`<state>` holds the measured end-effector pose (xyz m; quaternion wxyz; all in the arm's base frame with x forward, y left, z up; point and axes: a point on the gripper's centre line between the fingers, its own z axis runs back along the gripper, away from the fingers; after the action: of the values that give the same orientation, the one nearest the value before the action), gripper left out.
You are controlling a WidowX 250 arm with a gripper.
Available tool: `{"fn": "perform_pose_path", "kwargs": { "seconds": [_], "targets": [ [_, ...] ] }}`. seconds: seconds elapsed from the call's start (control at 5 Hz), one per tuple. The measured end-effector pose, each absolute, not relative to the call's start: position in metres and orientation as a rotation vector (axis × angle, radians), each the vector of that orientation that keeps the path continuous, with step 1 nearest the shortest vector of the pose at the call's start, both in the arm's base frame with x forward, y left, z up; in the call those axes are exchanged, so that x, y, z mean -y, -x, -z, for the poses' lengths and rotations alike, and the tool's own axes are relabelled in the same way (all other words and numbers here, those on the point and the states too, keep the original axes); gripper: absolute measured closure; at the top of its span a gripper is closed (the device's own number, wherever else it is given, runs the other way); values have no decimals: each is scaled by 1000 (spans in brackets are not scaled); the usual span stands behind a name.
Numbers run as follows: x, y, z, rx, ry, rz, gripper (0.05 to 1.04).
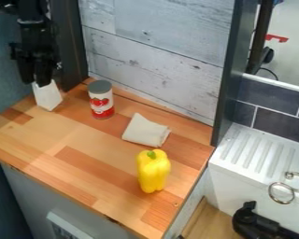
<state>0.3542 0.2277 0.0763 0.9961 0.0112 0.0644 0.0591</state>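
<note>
The gripper (35, 80) hangs over the back corner of the wooden counter (64, 142), close beside a dark upright panel (67, 44). Directly beneath it is a white block (47, 97), whose upper end is hidden behind the gripper. Whether the gripper is clamped on the block, touching it or merely in front of it cannot be determined; nor can its state, apart or together, be confirmed. Nearest to the gripper after the block is a tin can (101, 101), upright, with a short gap between can and block. Farther out lies a folded cloth (145, 131), and farthest of these is a yellow pepper (153, 172), its green stem end turned toward the cloth. Risks noted: if the block is only lightly gripped or off centre, it could slip or tilt, its base being narrow. A low sideways swing toward the can could knock the can over, since it is tall and stands near. A swing toward the panel could scrape it. Descending too far could press the block against the counter and twist it loose.
</note>
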Motion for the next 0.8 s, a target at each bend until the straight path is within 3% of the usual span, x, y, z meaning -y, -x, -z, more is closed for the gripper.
{"fn": "perform_pose_path", "kwargs": {
  "seconds": [0.4, 0.6, 0.8],
  "targets": [
    [-235, -348, -67, -130, 30, -171, 585],
    [-237, -353, -67, -139, 37, -185, 515],
    [-241, -355, -69, -171, 31, -185, 208]
  ]
}}
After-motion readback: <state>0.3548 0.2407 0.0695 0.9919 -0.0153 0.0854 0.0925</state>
